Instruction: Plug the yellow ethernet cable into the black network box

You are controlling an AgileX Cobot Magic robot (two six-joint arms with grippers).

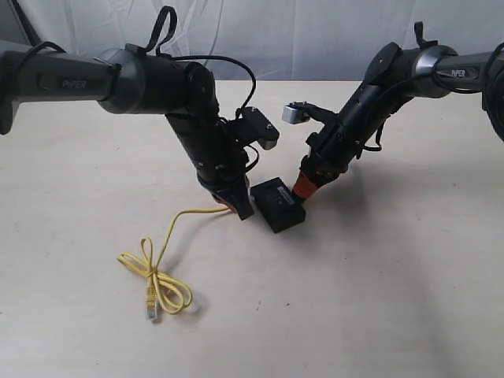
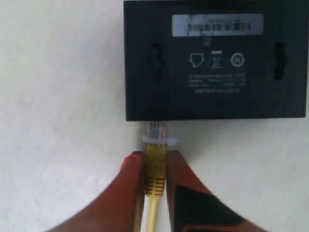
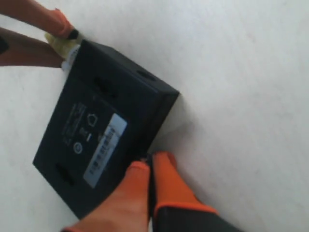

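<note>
The black network box (image 1: 277,203) lies flat at mid-table, its white label strip (image 2: 217,24) facing up. My left gripper (image 2: 156,155) is shut on the yellow boot of the yellow ethernet cable (image 2: 155,169). The cable's clear plug (image 2: 157,131) touches the box's (image 2: 215,67) near side wall; how deep it sits cannot be told. The cord runs back to a loose loop (image 1: 161,283) with a free plug (image 1: 150,303). My right gripper (image 3: 150,162) is shut, its orange tips pressed against the opposite side of the box (image 3: 106,121).
Both arms lean in over the middle of the pale table (image 1: 394,299). A white cloth backdrop (image 1: 315,31) hangs behind. The left gripper's orange fingers (image 3: 48,19) and the yellow plug end (image 3: 60,44) show at the box's far edge in the right wrist view.
</note>
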